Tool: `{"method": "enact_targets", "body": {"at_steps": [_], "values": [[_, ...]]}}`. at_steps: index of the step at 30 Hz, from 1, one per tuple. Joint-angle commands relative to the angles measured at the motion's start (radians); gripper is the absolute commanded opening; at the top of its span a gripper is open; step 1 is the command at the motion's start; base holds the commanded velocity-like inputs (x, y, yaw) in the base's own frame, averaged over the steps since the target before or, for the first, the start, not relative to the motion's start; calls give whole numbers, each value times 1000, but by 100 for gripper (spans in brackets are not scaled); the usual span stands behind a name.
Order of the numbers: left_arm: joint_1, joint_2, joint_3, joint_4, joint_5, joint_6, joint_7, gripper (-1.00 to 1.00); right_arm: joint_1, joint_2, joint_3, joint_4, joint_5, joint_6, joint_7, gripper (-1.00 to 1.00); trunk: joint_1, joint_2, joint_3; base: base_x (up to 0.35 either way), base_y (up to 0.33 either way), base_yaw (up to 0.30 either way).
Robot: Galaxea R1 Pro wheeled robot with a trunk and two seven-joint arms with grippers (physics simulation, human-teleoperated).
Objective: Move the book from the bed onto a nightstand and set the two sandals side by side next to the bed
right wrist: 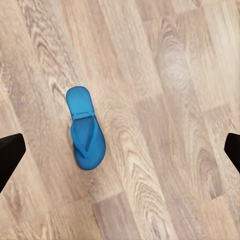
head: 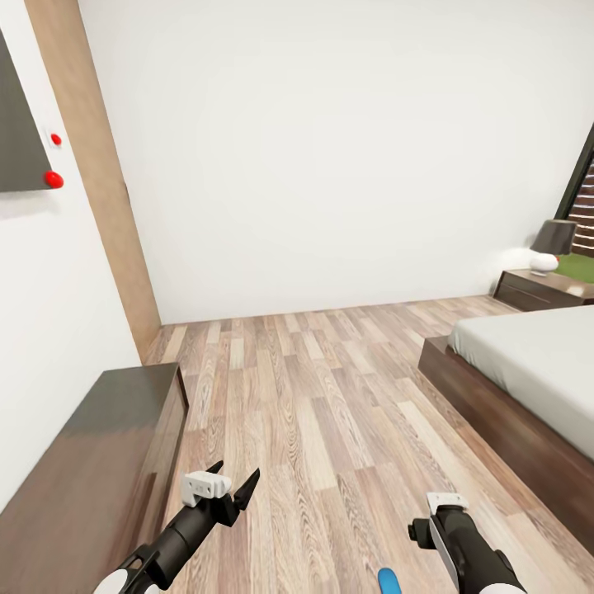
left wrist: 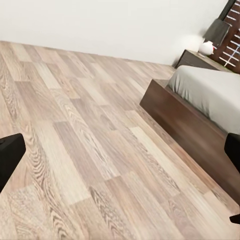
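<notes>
A blue sandal (right wrist: 85, 131) lies flat on the plank floor (right wrist: 165, 100) under the right tool (right wrist: 120, 155), between its spread fingers, untouched. The left tool (head: 233, 488) hangs spread beside the dresser (head: 99, 462).

dresser (head: 107, 445): long, dark, by wall | lamp (head: 551, 244): dark shade, white base | red knobs (head: 54, 178): one at grey panel's corner, one on white wall

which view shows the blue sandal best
The right wrist view: the whole sandal lies flat on the wood floor, strap visible, nothing covering it. The head view catches just a blue tip at the bottom edge, near the right arm.
</notes>
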Motion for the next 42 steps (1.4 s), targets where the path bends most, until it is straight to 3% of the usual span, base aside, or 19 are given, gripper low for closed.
{"method": "enact_targets", "body": {"at_steps": [1,42], "values": [[0,0,1,-1,11,10,-3,100,0,0,-1,-1,0,4,-1,100,4,-8,-4,0,0,0],[0,0,-1,-1,11,10,-3,100,0,-7,-4,-11,0,4,1,100,161,-295,-132,0,0,0]]}}
